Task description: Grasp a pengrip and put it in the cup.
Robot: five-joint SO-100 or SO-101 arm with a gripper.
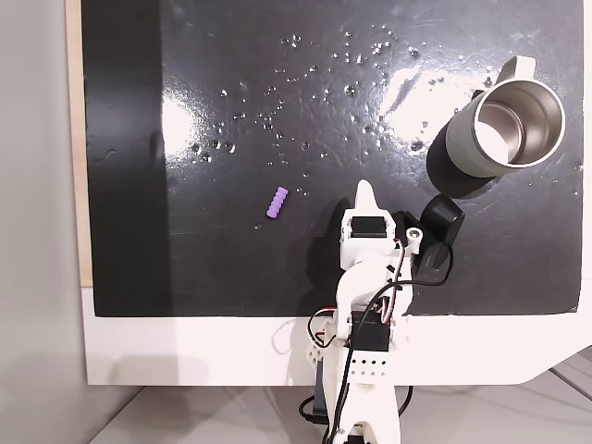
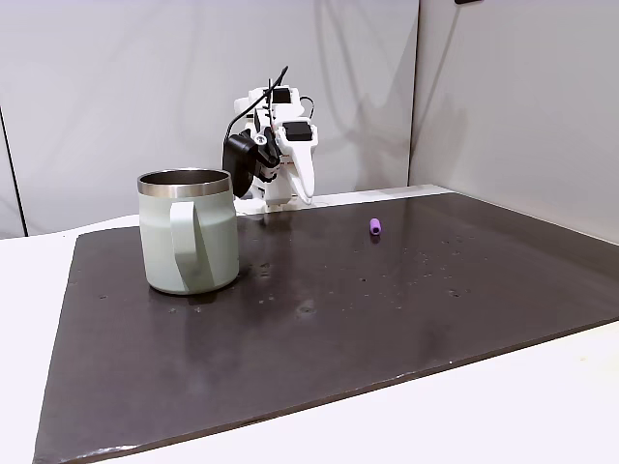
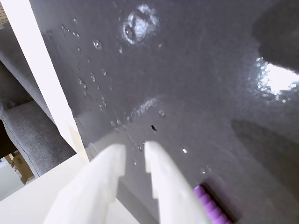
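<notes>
A small light-purple ribbed rubber pengrip (image 1: 277, 203) lies alone on the black glossy mat (image 1: 277, 111) that covers most of the white table (image 1: 185, 356); in a fixed view from above it sits a little left of the white two-finger jaws (image 1: 367, 192), apart from them, with bare mat between. In the wrist view the two white fingers (image 3: 161, 179) reach in from the bottom edge with only a narrow gap between their tips (image 3: 134, 150), nearly closed and pinching nothing, and the purple pengrip (image 3: 212, 207) shows at the lower right, partly hidden behind the right finger. The pale grey-green mug with a shiny steel inside (image 1: 509, 120) stands upright at the far right of the mat in the fixed view from above, its handle turned toward the far edge, well apart from the pengrip. In a fixed view from the table's other side, the mug (image 2: 189, 232) is near and to the left with its handle facing the camera, the white arm (image 2: 276, 145) stands behind it at the far edge, and the pengrip (image 2: 374, 227) lies to the right of the arm on the mat. Small droplets speckle the mat's far half.
</notes>
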